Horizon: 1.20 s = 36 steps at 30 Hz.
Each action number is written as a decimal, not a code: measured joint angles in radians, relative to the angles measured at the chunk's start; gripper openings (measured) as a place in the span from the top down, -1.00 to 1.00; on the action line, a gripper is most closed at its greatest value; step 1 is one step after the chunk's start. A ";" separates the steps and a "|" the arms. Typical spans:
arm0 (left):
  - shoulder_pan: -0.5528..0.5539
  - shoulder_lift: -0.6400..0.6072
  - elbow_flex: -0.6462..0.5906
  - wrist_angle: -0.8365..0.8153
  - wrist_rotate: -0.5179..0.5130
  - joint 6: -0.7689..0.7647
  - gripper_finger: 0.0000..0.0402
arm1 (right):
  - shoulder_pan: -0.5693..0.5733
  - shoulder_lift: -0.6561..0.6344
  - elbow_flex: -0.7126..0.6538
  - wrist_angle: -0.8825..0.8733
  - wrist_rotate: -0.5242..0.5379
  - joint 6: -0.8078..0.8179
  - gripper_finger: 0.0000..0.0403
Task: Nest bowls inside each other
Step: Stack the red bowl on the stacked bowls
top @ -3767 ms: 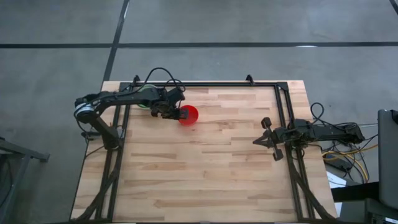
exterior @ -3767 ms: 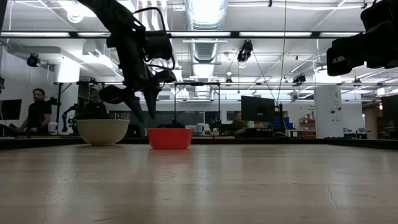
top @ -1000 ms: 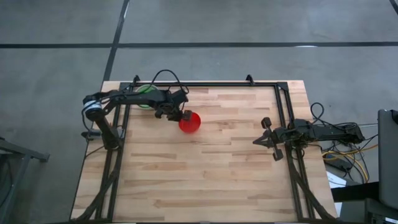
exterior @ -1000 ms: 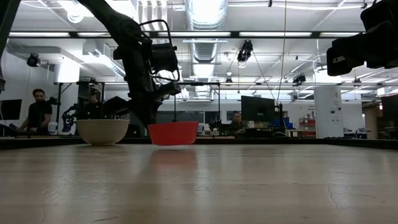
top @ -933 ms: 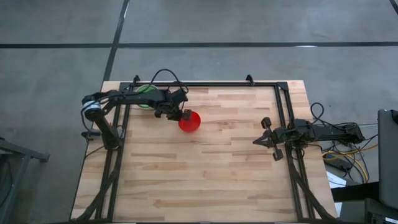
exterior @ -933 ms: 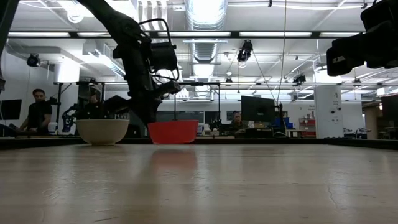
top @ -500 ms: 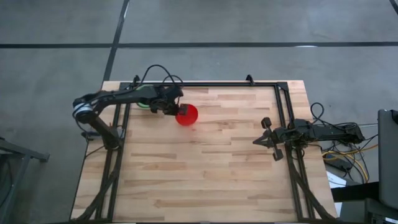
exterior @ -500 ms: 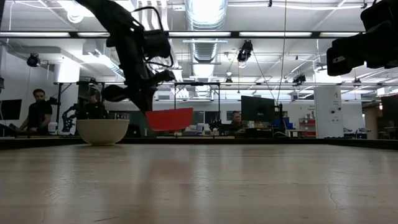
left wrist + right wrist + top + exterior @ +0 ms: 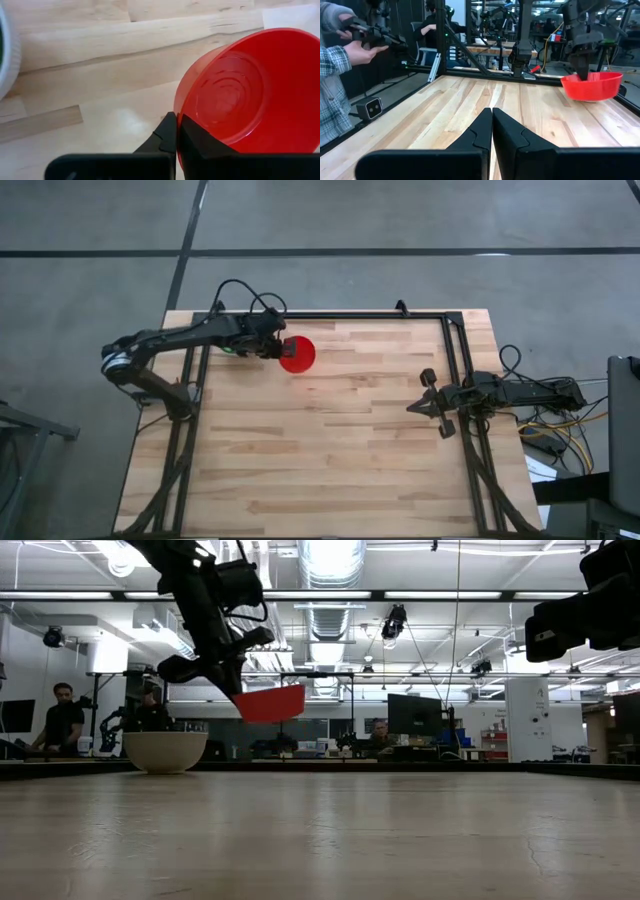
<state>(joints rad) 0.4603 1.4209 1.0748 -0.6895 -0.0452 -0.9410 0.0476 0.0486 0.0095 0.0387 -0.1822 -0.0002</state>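
Left gripper (image 9: 176, 131), fingers pressed together on the rim of the red bowl (image 9: 297, 354), holding it tilted in the air above the table (image 9: 340, 450) near the far left corner, beside the grey-white bowl (image 9: 165, 751). Right gripper (image 9: 492, 122), fingers pressed together and empty, waiting at the table's right edge.

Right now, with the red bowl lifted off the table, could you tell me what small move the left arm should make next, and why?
Probably carry the red bowl sideways until it hangs over the grey-white bowl. The left gripper has its jaws shut on the rim, the bowl is clear of the table, and the grey-white bowl sits beside it.
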 joint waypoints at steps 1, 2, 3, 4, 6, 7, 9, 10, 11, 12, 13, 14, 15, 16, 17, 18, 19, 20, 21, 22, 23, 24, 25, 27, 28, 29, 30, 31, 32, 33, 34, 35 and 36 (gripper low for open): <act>0.000 -0.004 0.000 -0.003 -0.003 -0.001 0.98 | 0.000 0.000 0.000 0.000 0.000 0.000 0.96; 0.000 -0.009 0.000 -0.003 -0.008 -0.001 0.98 | 0.000 0.000 0.000 0.000 0.000 0.000 0.96; 0.000 -0.013 0.000 -0.002 -0.013 -0.001 0.98 | 0.000 0.000 0.000 0.000 0.000 0.000 0.96; 0.000 -0.017 0.000 -0.002 -0.017 -0.002 0.98 | 0.000 0.000 0.000 0.000 0.000 0.000 0.96; 0.000 -0.025 0.000 -0.003 -0.019 0.002 0.98 | 0.000 0.000 0.000 0.000 0.000 0.000 0.96; 0.000 -0.029 0.000 -0.002 -0.021 0.006 0.98 | 0.000 0.000 0.000 0.000 0.000 0.000 0.96; 0.002 -0.039 0.000 -0.002 -0.028 0.008 0.98 | 0.000 0.000 0.000 0.000 0.000 0.000 0.96; 0.004 -0.044 0.000 -0.002 -0.030 0.008 0.98 | 0.000 0.000 0.000 0.000 0.000 0.000 0.96; 0.005 -0.048 0.000 -0.002 -0.032 0.008 0.98 | 0.000 0.000 0.000 0.000 0.000 0.000 0.96; 0.008 -0.051 0.000 -0.002 -0.033 0.008 0.98 | 0.000 0.000 0.000 0.000 0.000 0.000 0.96; 0.010 -0.054 0.000 -0.003 -0.033 0.007 0.98 | 0.000 0.000 0.000 0.000 0.000 0.000 0.96; 0.012 -0.057 0.000 -0.007 -0.033 0.005 0.98 | 0.000 0.000 0.000 0.000 0.000 0.000 0.96; 0.016 -0.061 0.000 -0.013 -0.033 0.003 0.98 | 0.000 0.000 0.000 0.000 0.000 0.000 0.96; 0.020 -0.064 0.000 -0.018 -0.033 -0.001 0.98 | 0.000 0.000 0.000 0.000 0.000 0.000 0.96; 0.024 -0.066 0.000 -0.023 -0.033 -0.005 0.98 | 0.000 0.000 0.000 0.000 0.000 0.000 0.96; 0.028 -0.068 0.000 -0.030 -0.033 -0.013 0.98 | 0.000 0.000 0.000 0.000 0.000 0.000 0.96; 0.032 -0.070 0.000 -0.040 -0.033 -0.023 0.98 | 0.000 0.000 0.000 0.000 0.000 0.000 0.96; 0.037 -0.073 0.000 -0.047 -0.033 -0.027 0.98 | 0.000 0.000 0.000 0.000 0.000 0.000 0.96; 0.041 -0.077 0.000 -0.049 -0.033 -0.029 0.98 | 0.000 0.000 0.000 0.000 0.000 0.000 0.96; 0.045 -0.081 0.000 -0.049 -0.033 -0.029 0.98 | 0.000 0.000 0.000 0.000 0.000 0.000 0.96; 0.049 -0.084 0.000 -0.052 -0.033 -0.029 0.98 | 0.000 0.000 0.000 0.000 0.000 0.000 0.96; 0.054 -0.086 0.000 -0.057 -0.033 -0.029 0.98 | 0.000 0.000 0.000 0.000 0.000 0.000 0.96; 0.058 -0.088 0.000 -0.063 -0.033 -0.029 0.98 | 0.000 0.000 0.000 0.000 0.000 0.000 0.96; 0.069 -0.095 0.000 -0.070 -0.034 -0.029 0.98 | 0.000 0.000 0.000 0.000 0.000 0.000 0.96; 0.073 -0.100 0.000 -0.073 -0.034 -0.029 0.98 | 0.000 0.000 0.000 0.000 0.000 0.000 0.96; 0.079 -0.103 0.000 -0.077 -0.034 -0.030 0.98 | 0.000 0.000 0.000 0.000 0.000 0.000 0.96; 0.085 -0.106 0.000 -0.082 -0.035 -0.030 0.98 | 0.000 0.000 0.000 0.000 0.000 0.000 0.96; 0.091 -0.109 0.000 -0.090 -0.035 -0.030 0.98 | 0.000 0.000 0.000 0.000 0.000 0.000 0.96; 0.097 -0.112 0.000 -0.096 -0.036 -0.030 0.98 | 0.000 0.000 0.000 0.000 0.000 0.000 0.96; 0.103 -0.116 0.000 -0.099 -0.040 -0.030 0.98 | 0.000 0.000 0.000 0.000 0.000 0.000 0.96; 0.109 -0.119 0.000 -0.102 -0.045 -0.030 0.98 | 0.000 0.000 0.000 0.000 0.000 0.000 0.96; 0.115 -0.121 0.000 -0.109 -0.049 -0.031 0.98 | 0.000 0.000 0.000 0.000 0.000 0.000 0.96; 0.122 -0.124 0.000 -0.118 -0.051 -0.031 0.98 | 0.000 0.000 0.000 0.000 0.000 0.000 0.96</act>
<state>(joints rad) 0.5825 1.2972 1.0748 -0.8074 -0.0961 -0.9718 0.0477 0.0486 0.0096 0.0387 -0.1822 -0.0002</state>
